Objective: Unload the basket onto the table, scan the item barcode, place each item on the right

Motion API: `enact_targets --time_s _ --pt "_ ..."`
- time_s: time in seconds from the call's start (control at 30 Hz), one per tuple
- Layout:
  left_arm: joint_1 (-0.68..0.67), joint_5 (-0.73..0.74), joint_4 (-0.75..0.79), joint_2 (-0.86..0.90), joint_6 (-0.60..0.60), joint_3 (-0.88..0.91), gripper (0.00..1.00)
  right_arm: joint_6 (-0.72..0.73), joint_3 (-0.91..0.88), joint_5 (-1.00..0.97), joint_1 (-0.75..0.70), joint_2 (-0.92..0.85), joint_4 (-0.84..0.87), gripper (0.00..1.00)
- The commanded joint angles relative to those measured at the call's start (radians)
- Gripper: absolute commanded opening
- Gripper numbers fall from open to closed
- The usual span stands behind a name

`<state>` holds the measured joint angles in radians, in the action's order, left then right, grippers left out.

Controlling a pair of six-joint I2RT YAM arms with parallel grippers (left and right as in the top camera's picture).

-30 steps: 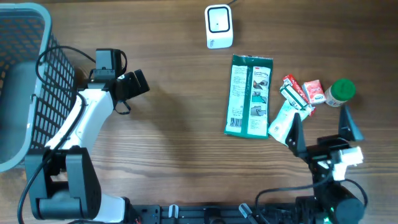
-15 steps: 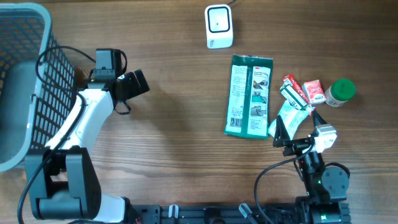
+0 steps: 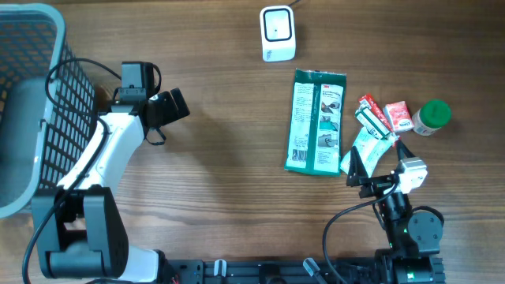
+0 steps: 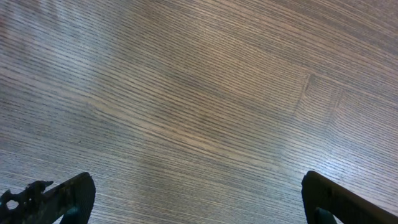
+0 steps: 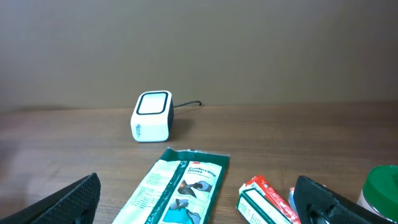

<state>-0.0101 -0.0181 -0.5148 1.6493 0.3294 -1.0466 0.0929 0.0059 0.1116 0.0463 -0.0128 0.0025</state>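
Observation:
A white barcode scanner (image 3: 278, 33) stands at the back of the table, also seen in the right wrist view (image 5: 152, 116). A green flat package (image 3: 317, 122) (image 5: 180, 193) lies in front of it. To its right lie a red-and-white box (image 3: 374, 118) (image 5: 267, 199), a white-green pouch (image 3: 361, 151), a small carton (image 3: 398, 116) and a green-lidded jar (image 3: 432, 117) (image 5: 382, 186). My right gripper (image 3: 375, 156) (image 5: 199, 208) is open, near the pouch's front end, facing the items. My left gripper (image 3: 170, 106) (image 4: 199, 208) is open over bare wood at the left.
A grey-blue plastic basket (image 3: 24, 102) stands at the far left edge, beside the left arm. The scanner's cable (image 5: 186, 104) runs off behind it. Wooden tabletop (image 3: 229, 181) lies between the two arms.
The right gripper swung left and turned toward the items between one second and half a second ago, then stayed put. The left arm has not moved.

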Motion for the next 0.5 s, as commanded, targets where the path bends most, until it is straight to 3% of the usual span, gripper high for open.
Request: enact_targets --time_s 0.0,0.23,0.43,0.47 --pt "0.005 -0.01 0.003 -0.01 -0.008 -0.008 1.0 0.013 -0.001 -0.009 -0.006 0.003 0.003 1.0" --pt "0.006 -0.01 0.0 -0.1 -0.008 -0.007 1.0 0.013 -0.001 -0.01 -0.006 0.003 0.003 1.0" --pt "0.006 -0.01 -0.002 -0.459 -0.008 -0.006 1.0 0.013 -0.001 -0.01 -0.006 0.003 0.003 1.0" --pt "0.006 -0.01 -0.001 -0.595 -0.008 -0.006 1.0 0.013 -0.001 -0.01 -0.006 0.003 0.003 1.0"
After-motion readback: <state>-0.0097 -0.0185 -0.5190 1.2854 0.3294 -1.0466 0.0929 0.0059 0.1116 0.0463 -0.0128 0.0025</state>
